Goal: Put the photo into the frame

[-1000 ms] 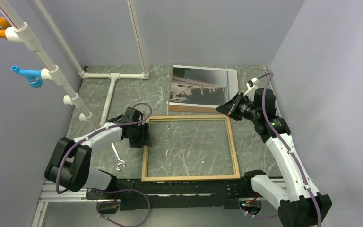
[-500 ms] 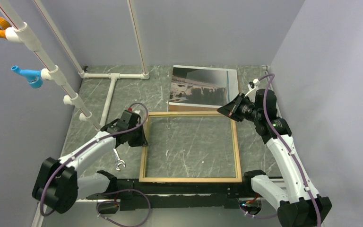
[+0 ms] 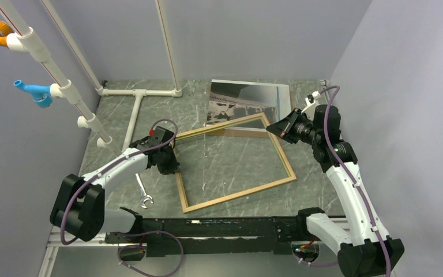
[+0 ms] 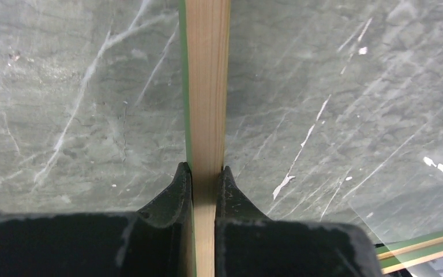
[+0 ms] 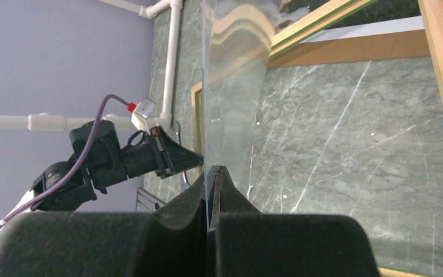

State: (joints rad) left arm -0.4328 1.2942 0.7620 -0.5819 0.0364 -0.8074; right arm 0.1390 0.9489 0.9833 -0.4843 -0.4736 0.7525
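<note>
The left end effector (image 4: 206, 173) is clamped on the left rail of the large rectangular frame of light tan wood with a green side (image 4: 207, 86). The rail runs straight ahead from between its fingers, over the grey-green marbled worktop (image 3: 150, 115). The right end effector (image 5: 213, 170) is pinched closed on the edge of the clear pane (image 5: 231, 86), which rises from its fingertips. The frame sits askew between the two end effectors. The large rectangular photo of grey sky over brown-and-white landscape (image 3: 248, 101) lies flat beyond the frame, just left of the right end effector. In the top view the frame's far rail crosses its near edge.
</note>
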